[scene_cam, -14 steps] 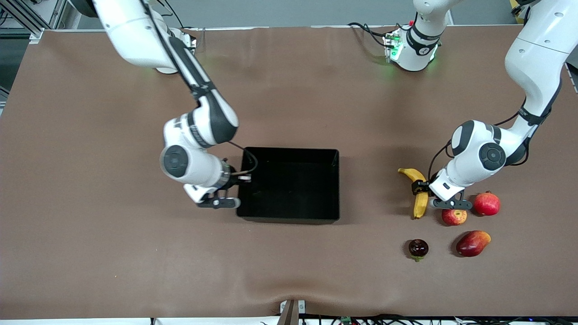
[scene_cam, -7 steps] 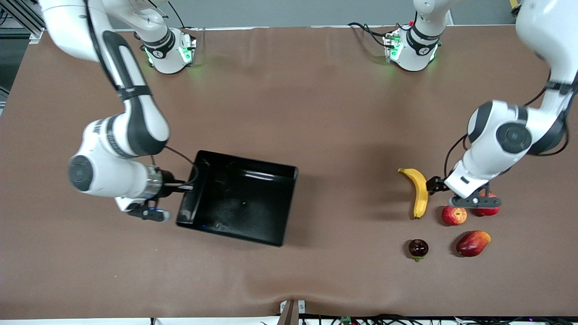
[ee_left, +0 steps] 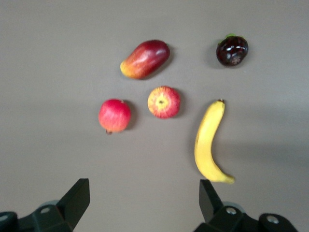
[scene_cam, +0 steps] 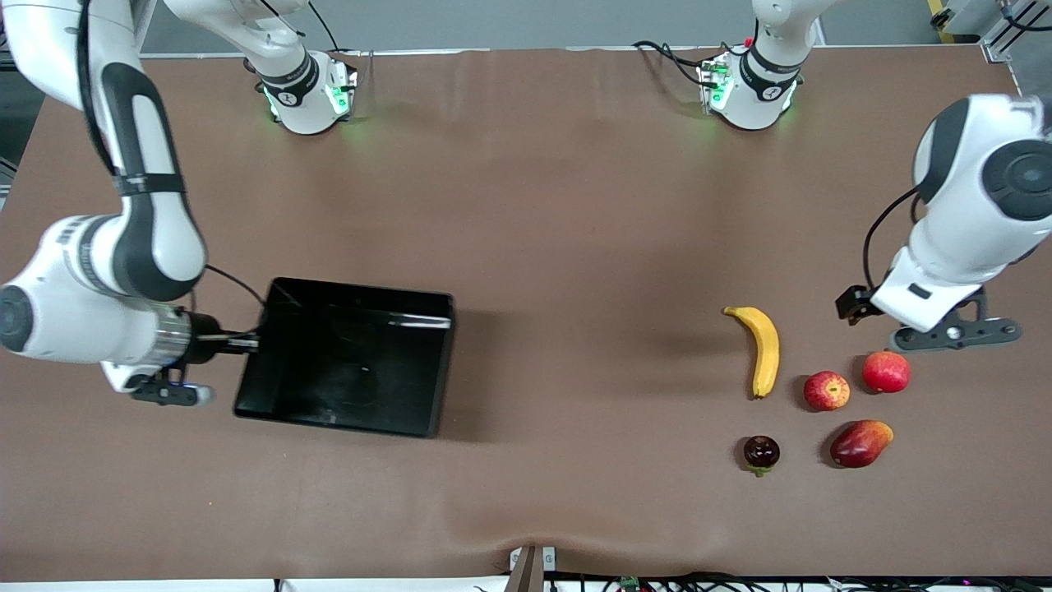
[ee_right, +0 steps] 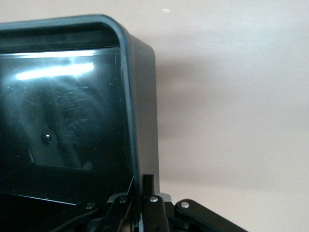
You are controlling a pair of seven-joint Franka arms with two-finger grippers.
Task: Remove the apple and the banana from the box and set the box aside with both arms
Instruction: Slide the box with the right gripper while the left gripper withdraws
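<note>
The right gripper [scene_cam: 246, 341] is clamped shut on the short wall of the shallow rectangular glossy black plastic tray [scene_cam: 345, 358] at the right arm's end of the brown worktop [scene_cam: 526, 205]. In the right wrist view, the fingers [ee_right: 147, 191] pinch the thin tray rim [ee_right: 133, 121] from both sides. The tray hangs in the air, slightly skewed to the worktop edges and holds nothing.

The left gripper [scene_cam: 908, 325] hangs in the air over bare worktop close to the edge at the left arm's end, just beside the fruit group and farther from the front camera than it. Its fingers [ee_left: 77, 198] are spread wide apart and hold nothing.

All fruits lie on the worktop, well apart from the tray:
- The long curved yellow banana [scene_cam: 763, 349] lies on the tray-facing side of the group.
- The small round red apple with yellow patches [scene_cam: 826, 390] lies just beside the banana, toward the left arm's end.
- The plain red pomegranate [scene_cam: 886, 372] lies just beside the apple, nearer that end edge.
- The oblong red-orange mango [scene_cam: 860, 443] and the small dark purple fruit [scene_cam: 761, 452] lie nearer to the front camera than the apple.

No fruit touches another.
</note>
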